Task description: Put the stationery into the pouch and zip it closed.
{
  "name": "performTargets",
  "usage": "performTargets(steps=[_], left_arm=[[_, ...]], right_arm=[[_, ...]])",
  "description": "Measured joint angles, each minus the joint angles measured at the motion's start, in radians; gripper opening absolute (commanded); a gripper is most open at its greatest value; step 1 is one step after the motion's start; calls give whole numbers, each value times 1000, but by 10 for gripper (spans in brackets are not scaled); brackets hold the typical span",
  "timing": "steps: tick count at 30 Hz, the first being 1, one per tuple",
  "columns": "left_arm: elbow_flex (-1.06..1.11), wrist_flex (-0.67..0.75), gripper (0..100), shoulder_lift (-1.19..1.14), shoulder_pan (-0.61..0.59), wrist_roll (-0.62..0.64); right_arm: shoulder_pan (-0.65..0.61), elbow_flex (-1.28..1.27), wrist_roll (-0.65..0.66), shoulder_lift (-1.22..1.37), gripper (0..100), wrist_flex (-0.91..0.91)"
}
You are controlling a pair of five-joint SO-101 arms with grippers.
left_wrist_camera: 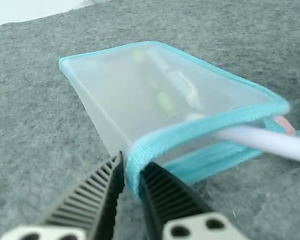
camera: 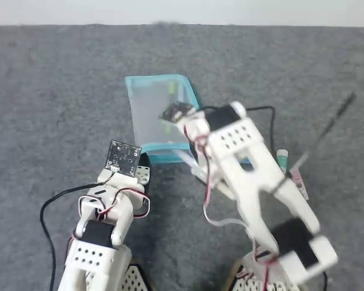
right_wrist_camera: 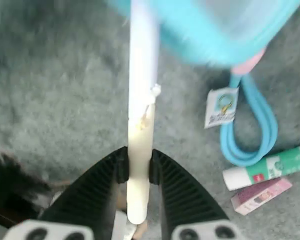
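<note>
At the pouch (camera: 155, 109), the outstretched right end effector (right_wrist_camera: 139, 161) clamps a pen (right_wrist_camera: 141, 100).

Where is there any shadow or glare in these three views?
High view: even, soft light, only faint shadows on the grey felt mat. Left wrist view: no glare on the translucent turquoise-trimmed plastic pouch, its contents showing through. Right wrist view: a dark patch beside the right gripper holding the long white pen.
</note>
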State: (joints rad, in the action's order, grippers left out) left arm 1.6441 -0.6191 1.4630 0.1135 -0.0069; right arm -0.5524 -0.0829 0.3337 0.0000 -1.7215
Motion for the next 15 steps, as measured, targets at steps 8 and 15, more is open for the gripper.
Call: performTargets(steps=[8,15], left_arm=[[0,0,12,0,0,0],[0,0,12,0,0,3]], right_arm=[[-2,365,-173,322,6,-29],[17,529,-330,420,8,-31]])
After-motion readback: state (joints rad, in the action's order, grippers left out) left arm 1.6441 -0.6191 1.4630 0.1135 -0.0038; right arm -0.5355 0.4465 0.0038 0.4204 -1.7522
